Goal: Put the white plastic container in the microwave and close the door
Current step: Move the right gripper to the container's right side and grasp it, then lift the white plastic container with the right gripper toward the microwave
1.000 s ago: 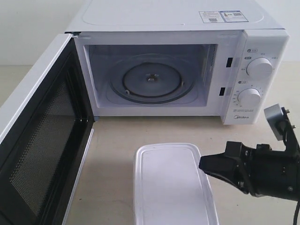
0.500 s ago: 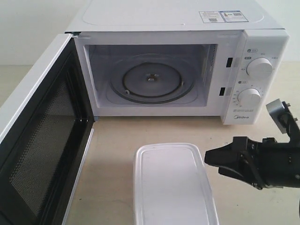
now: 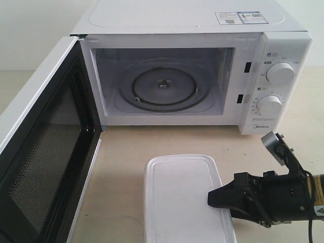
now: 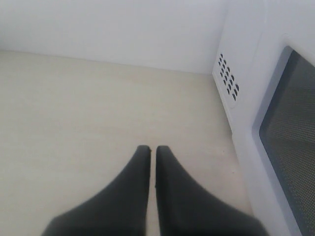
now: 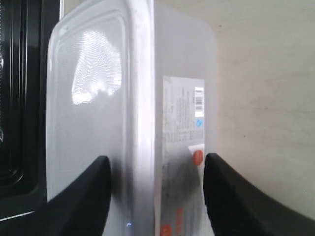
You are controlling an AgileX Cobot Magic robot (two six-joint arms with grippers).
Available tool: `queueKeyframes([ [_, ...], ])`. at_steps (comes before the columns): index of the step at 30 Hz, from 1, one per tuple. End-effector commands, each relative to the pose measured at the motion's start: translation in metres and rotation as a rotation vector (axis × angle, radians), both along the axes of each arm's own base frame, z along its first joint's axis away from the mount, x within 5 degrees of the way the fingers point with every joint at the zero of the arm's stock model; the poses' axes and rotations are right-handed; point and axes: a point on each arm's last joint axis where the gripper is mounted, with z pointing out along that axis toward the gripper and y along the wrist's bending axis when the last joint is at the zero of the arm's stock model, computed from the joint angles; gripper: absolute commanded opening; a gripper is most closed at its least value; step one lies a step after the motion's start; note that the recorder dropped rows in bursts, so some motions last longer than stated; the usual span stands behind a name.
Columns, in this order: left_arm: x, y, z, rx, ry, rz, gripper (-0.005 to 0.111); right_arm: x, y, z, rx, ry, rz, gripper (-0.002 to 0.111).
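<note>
The left claw (image 4: 153,150) hangs closed and empty outside the door (image 3: 40,152), which stands wide open on the microwave (image 3: 192,20). The white container (image 3: 182,197) sits on the surface (image 3: 121,147) before it. The right claw (image 5: 155,179) is spread open at its labelled side; the grasp looks imminent, with squeezing next.

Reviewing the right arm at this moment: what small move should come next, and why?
Probably close the right gripper on the rectangular translucent-white plastic container. Its open fingers flank the lid's rim and the labelled side, so nothing is gripped yet, and the boxy white microwave waits with its mesh-screened door swung open.
</note>
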Motion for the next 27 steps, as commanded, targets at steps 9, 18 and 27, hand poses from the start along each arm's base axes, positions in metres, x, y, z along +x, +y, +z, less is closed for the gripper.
queueKeyframes([
  [9,0.000,0.000,0.000,0.000,-0.007,0.005,0.004,0.000,0.001,0.001,0.004,-0.048,0.036,0.000],
  [18,0.000,0.000,0.000,0.000,-0.007,0.005,0.004,0.001,0.002,0.004,0.028,-0.072,0.031,0.000],
  [27,0.000,0.000,0.000,0.000,-0.007,0.005,0.004,0.005,0.002,0.026,0.058,-0.168,-0.016,0.000],
])
